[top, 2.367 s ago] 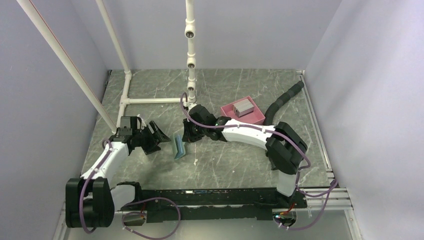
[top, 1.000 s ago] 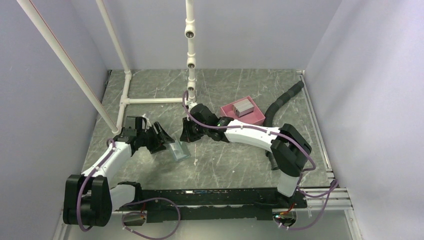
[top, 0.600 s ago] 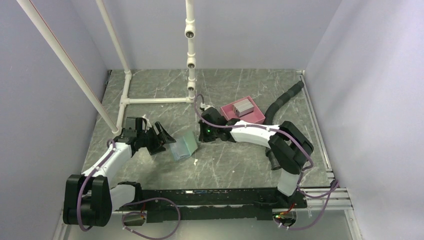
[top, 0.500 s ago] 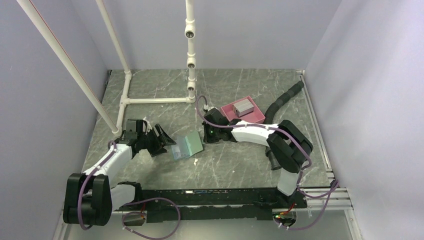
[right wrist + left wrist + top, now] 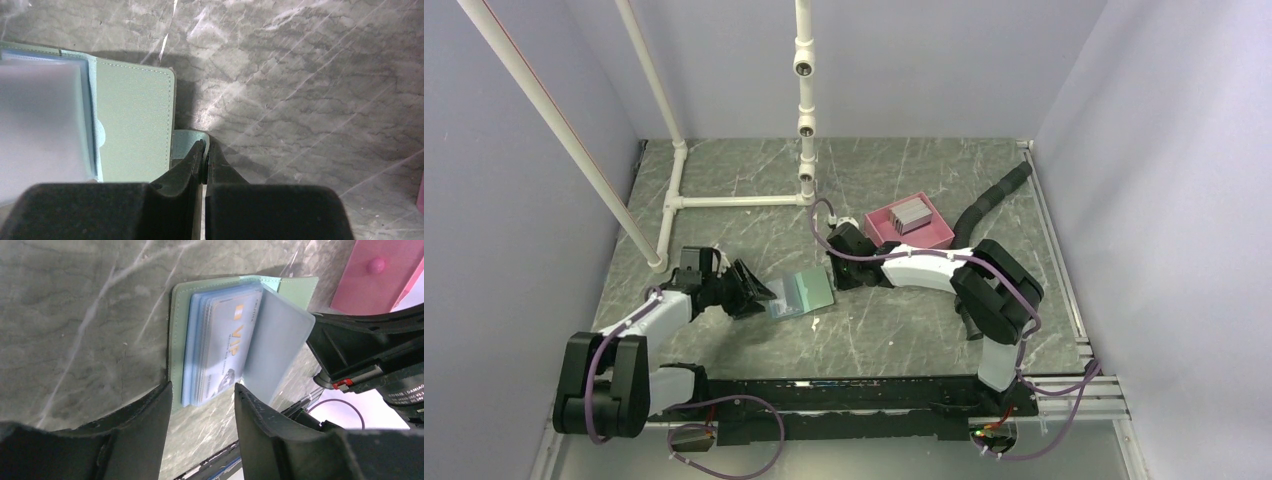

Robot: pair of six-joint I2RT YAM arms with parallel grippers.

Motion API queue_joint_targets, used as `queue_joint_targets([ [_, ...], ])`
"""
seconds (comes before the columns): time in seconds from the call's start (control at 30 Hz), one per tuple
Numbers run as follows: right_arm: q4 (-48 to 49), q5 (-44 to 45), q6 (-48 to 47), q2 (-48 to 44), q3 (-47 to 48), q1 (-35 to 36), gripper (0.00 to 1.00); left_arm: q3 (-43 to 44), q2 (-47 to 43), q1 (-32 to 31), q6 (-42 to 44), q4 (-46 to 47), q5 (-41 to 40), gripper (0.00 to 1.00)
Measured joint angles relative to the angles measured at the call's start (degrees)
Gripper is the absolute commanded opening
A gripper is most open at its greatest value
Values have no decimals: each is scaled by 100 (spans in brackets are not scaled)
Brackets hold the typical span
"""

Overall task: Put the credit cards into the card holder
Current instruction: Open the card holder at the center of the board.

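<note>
Marbled grey-green tabletop (image 5: 874, 335), and nearest in, the left gripper (image 5: 202, 388) sits jaws wide, straddling the near edge of the card holder (image 5: 804, 294), which lies open flat mid-table. Right gripper (image 5: 203, 150) is pinched shut on its snap tab (image 5: 186, 137). Farther back the credit cards (image 5: 911, 213) sit stacked in the pink tray (image 5: 938, 239). Holder looks light and floppy, probably slides, so I'd pin a cover edge; cards look thin, stiff, slick, so grab by the edges. Only the left wrist view shows a VIP card (image 5: 222, 347) already sleeved; overhead that's just a blur.
</note>
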Motion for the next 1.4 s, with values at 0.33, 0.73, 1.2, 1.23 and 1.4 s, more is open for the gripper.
queue_joint_targets([
  [0.33, -549, 79, -341, -15, 498, 203, 43, 203, 584, -103, 195, 179, 144, 60],
  [0.73, -1174, 92, -529, -542, 852, 400, 61, 1176, 964, -1029, 433, 166, -210, 56],
  [1.2, -1200, -142, -341, -1147, 780, 400, 75, 1204, 931, -1340, 271, 455, -201, 49],
  [1.23, -1187, -142, -286, -1150, 780, 400, 76, 1187, 938, -1340, 208, 592, -118, 48],
  [1.4, -973, -59, 181, -1147, 697, 400, 73, 960, 1172, -1340, -223, 1438, 317, 41],
])
